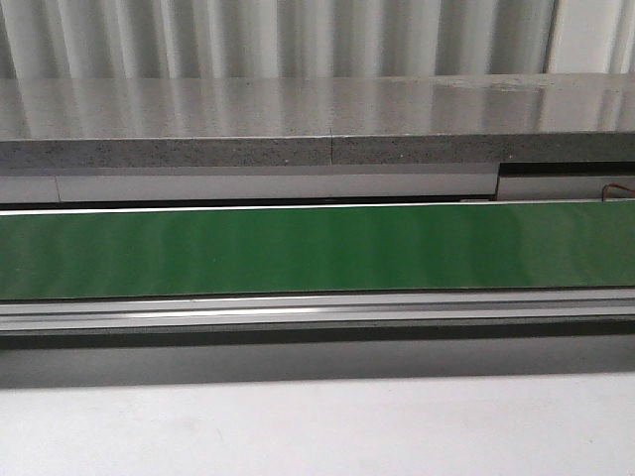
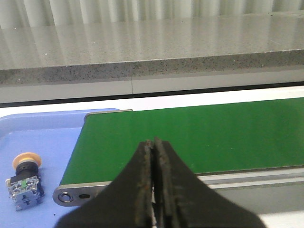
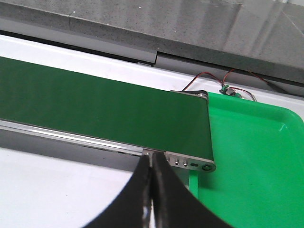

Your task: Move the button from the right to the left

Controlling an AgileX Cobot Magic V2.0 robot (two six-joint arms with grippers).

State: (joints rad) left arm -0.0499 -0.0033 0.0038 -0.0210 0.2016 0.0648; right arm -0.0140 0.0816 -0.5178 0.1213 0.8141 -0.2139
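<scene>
Both sets of fingers are pressed together with nothing between them: the left gripper (image 2: 153, 190) hangs over the near rail of the green conveyor belt (image 2: 190, 137) at its left end, and the right gripper (image 3: 151, 190) sits over the same rail near the belt's right end.

The button (image 2: 24, 180) lies on its side on the blue tray (image 2: 42, 137), just beside the belt's left end roller, its yellow-orange cap pointing toward the tray's far edge and its boxy block toward the near one. Judged from that, the transfer looks finished, since the green tray (image 3: 251, 156) at the right end shows no button in the part visible.

What could still go wrong seems small: a low sweep of the left arm could knock the button, which may roll on its round cap toward the tray's rim. Loose red and black wires (image 3: 213, 80) trail by the belt's far right corner, and a careless right arm could snag them. Behind the belt runs a grey speckled ledge (image 1: 298, 119); nothing blocks either arm's retreat.
</scene>
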